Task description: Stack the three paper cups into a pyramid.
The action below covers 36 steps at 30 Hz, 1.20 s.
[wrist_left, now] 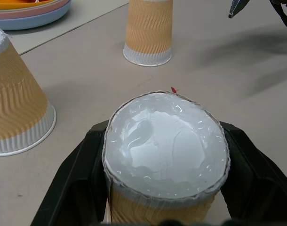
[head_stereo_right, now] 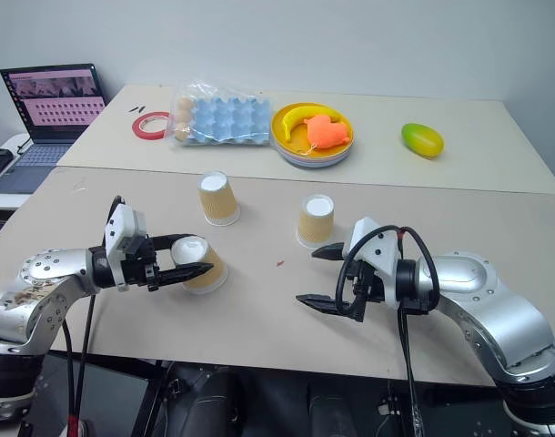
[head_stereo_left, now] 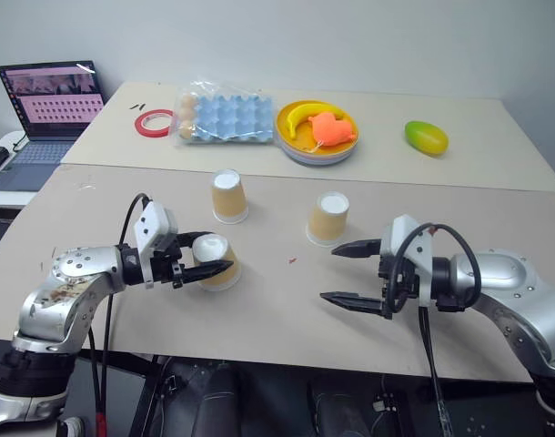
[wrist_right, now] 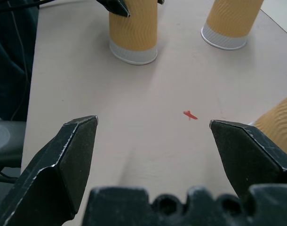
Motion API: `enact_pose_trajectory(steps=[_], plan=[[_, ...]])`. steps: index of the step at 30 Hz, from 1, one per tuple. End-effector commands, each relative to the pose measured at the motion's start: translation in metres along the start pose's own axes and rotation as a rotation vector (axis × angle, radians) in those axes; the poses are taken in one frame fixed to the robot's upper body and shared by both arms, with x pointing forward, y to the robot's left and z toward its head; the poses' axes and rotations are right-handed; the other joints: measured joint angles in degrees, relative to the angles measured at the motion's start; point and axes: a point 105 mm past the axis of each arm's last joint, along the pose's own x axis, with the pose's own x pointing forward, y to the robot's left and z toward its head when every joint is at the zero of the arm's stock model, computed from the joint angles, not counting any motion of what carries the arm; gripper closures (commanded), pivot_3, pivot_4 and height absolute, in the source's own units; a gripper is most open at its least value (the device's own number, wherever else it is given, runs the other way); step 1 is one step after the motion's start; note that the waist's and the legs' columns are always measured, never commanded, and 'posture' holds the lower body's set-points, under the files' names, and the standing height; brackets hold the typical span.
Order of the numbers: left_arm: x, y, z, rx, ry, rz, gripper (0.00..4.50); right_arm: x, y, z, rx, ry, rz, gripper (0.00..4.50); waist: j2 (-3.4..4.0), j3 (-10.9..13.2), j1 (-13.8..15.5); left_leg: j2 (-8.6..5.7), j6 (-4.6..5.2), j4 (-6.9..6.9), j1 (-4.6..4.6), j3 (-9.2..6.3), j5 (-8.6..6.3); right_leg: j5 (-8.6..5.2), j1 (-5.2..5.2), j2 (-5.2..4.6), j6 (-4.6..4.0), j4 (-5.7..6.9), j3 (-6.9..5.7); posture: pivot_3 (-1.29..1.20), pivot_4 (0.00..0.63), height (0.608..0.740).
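The three paper cups all stand upside down on the tan table [head_stereo_left: 287, 319], none yet stacked: the near cup [head_stereo_left: 216, 261] sits between the fingers of the left gripper [head_stereo_left: 207, 258], which are closed narrowly against its ribbed wall just under the white base, as the left wrist view shows with a black finger [wrist_left: 75, 174] on each side. The far-left cup [head_stereo_left: 228, 196] stands behind it, and the right-hand cup [head_stereo_left: 329, 218] is well apart from both, just beyond the right gripper [head_stereo_left: 348, 271], whose jaws are spread wide with nothing between them. To do this step well, the squeeze should probably stay light so the thin wall does not buckle, and the cup should be lifted straight and kept upright. The other two cups likely need bringing side by side, touching, before a third can rest across their bases; a small red mark [head_stereo_left: 292, 261] lies between the cups.
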Motion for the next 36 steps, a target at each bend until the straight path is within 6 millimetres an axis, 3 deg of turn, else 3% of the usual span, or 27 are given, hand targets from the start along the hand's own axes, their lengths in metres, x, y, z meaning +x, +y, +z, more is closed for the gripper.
enact_pose_trajectory(steps=[1, 5, 13, 17, 24, 28, 36], plan=[[0.002, 0.002, 0.007, 0.040, -0.007, 0.009, 1.84, -0.003, 0.000, 0.008, -0.047, -0.018, -0.015, 0.00, 0.00, 0.0, 0.0, 0.00, 0.00, 0.00, 0.04, 0.00, 0.00, 0.00, 0.04, 0.00, 0.00, 0.00, 0.00, 0.00, 0.150, 0.645], [0.008, 0.002, 0.015, 0.058, -0.042, 0.003, 1.84, -0.002, -0.002, 0.006, -0.047, -0.012, -0.025, 0.00, -0.01, 0.0, 0.0, 0.00, 0.00, 0.01, 0.21, 0.00, 0.00, 0.00, 0.22, 0.00, 0.00, 0.00, -0.01, 0.00, 0.150, 0.645], [0.038, 0.005, 0.061, 0.082, -0.185, -0.087, 1.84, -0.002, -0.007, 0.005, -0.050, -0.001, -0.066, 0.00, -0.05, 0.0, 0.4, -0.05, 0.00, 0.08, 0.27, -0.06, 0.00, -0.01, 0.43, -0.01, 0.02, -0.01, -0.06, 0.00, 0.150, 0.645], [0.062, 0.001, 0.071, 0.107, -0.218, -0.170, 1.84, -0.006, -0.010, 0.003, -0.046, 0.010, -0.100, 0.00, -0.06, 0.1, 0.2, -0.05, 0.00, 0.07, 0.37, -0.07, 0.00, -0.01, 0.52, 0.00, 0.02, -0.01, -0.06, 0.00, 0.150, 0.645], [0.102, -0.028, 0.055, 0.082, -0.210, -0.354, 1.84, -0.015, -0.010, 0.001, -0.043, 0.029, -0.167, 0.00, -0.09, 0.1, 0.2, -0.08, 0.00, 0.07, 0.41, -0.08, 0.00, -0.01, 0.61, -0.01, 0.03, -0.01, -0.06, 0.00, 0.150, 0.645], [0.108, -0.029, 0.037, 0.087, -0.149, -0.381, 1.84, -0.017, -0.008, 0.003, -0.043, 0.026, -0.185, 0.00, -0.08, 0.1, -0.3, -0.07, 0.00, 0.04, 0.51, -0.09, 0.00, -0.01, 0.66, 0.01, 0.02, 0.00, -0.05, 0.00, 0.150, 0.645], [0.110, -0.025, 0.027, 0.095, -0.127, -0.385, 1.84, -0.020, -0.007, 0.008, -0.040, 0.012, -0.215, 0.00, -0.09, 0.1, 0.0, -0.08, 0.01, 0.04, 0.53, -0.11, 0.00, -0.02, 0.74, 0.00, 0.03, -0.03, -0.07, 0.00, 0.150, 0.645]])
